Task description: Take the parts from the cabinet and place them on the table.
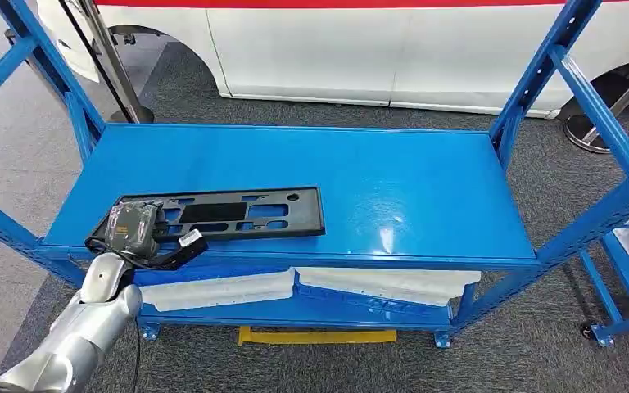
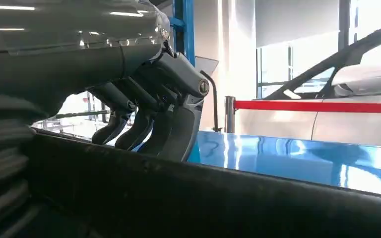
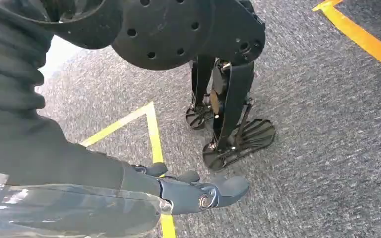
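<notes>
A flat black plastic part (image 1: 237, 213) with several cut-outs lies along the front left of the blue top shelf (image 1: 393, 188). My left hand (image 1: 133, 229) is at the part's left end. Its fingers (image 2: 144, 119) curl down over the part's dark edge (image 2: 188, 198), and it grips that end. The fingertips are hidden behind the edge. My right hand (image 3: 193, 191) hangs low over the grey carpet with its fingers stretched out and nothing in it.
Blue uprights (image 1: 532, 82) stand at the shelf's corners. White sheet parts (image 1: 385, 282) lie on the lower shelf. A yellow strip (image 1: 315, 336) lies on the floor in front. A white car (image 1: 393, 49) and stanchion bases (image 1: 586, 131) stand behind the rack.
</notes>
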Action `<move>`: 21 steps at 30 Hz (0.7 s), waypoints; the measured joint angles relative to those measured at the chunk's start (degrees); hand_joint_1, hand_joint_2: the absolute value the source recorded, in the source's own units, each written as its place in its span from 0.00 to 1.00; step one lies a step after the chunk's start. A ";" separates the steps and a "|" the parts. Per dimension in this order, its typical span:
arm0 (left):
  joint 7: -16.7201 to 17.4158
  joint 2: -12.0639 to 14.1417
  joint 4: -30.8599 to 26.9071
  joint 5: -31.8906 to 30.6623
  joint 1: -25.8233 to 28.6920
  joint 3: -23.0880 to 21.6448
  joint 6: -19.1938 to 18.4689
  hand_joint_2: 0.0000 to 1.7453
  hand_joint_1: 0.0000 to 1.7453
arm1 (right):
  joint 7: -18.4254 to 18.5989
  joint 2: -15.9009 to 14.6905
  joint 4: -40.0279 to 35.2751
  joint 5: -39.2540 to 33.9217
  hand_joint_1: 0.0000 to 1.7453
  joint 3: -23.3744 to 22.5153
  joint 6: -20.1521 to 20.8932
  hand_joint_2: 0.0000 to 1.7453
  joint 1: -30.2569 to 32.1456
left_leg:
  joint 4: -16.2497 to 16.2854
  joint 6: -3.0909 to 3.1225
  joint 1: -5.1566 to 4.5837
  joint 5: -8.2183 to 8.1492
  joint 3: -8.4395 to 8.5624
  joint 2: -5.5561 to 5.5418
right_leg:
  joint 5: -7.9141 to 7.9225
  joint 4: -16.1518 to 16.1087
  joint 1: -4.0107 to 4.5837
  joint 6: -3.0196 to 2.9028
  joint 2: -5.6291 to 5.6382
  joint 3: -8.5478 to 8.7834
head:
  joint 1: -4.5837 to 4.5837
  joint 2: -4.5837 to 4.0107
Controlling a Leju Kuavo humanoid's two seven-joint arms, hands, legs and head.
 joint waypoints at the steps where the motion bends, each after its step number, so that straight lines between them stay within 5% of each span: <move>1: 0.00 0.00 0.00 0.00 0.00 0.00 0.02 1.00 1.00 | 0.00 0.00 0.00 0.00 0.00 -0.11 0.00 1.00 0.00 | 0.00 0.00 0.00 0.00 0.00 0.00 | 0.00 0.00 0.00 0.00 0.00 0.00 | 0.00 0.00; 16: -0.37 0.00 -0.15 -0.69 0.13 0.00 0.04 1.00 1.00 | -0.07 0.00 0.02 0.41 0.00 -0.28 0.02 1.00 0.00 | 0.00 0.00 0.00 0.00 0.00 0.00 | 0.00 0.01 0.00 0.00 0.00 0.00 | 0.00 0.00; 21: 4.97 -0.02 -4.51 -10.22 2.13 0.00 0.07 1.00 1.00 | -0.04 0.00 0.04 0.59 0.00 -0.63 0.02 1.00 -0.04 | 0.00 0.00 0.00 0.00 0.00 0.01 | 0.00 0.01 -0.01 0.00 0.00 -0.02 | 0.00 0.00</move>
